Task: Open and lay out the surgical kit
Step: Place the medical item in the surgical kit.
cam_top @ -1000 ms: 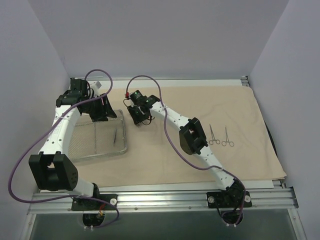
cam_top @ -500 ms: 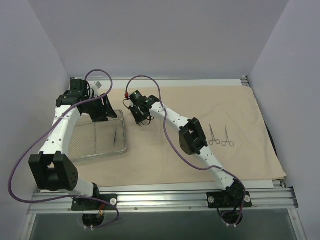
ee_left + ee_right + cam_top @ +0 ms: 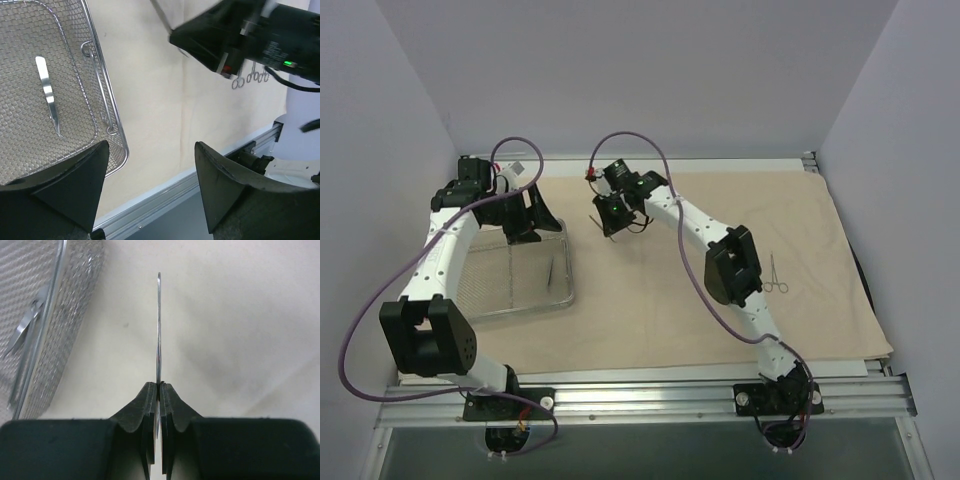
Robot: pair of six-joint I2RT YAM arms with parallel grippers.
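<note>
A: Beige cloth wrap [image 3: 650, 310] lies spread flat. Where's the wire-mesh tray [image 3: 520, 308]?
B: On the cloth's left side, a flat instrument [image 3: 47, 92] inside.
A: And the fingers?
B: The right fingers [image 3: 149, 400] clamp a thin instrument [image 3: 158, 330] above the cloth beside the tray; the left fingers [image 3: 80, 185] stand apart over its rim.

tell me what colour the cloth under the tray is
The cloth is plain beige, with no pattern. It shows best in the top external view.

White arms [image 3: 445, 255], black joints [image 3: 425, 340], purple cables [image 3: 628, 136].
</note>
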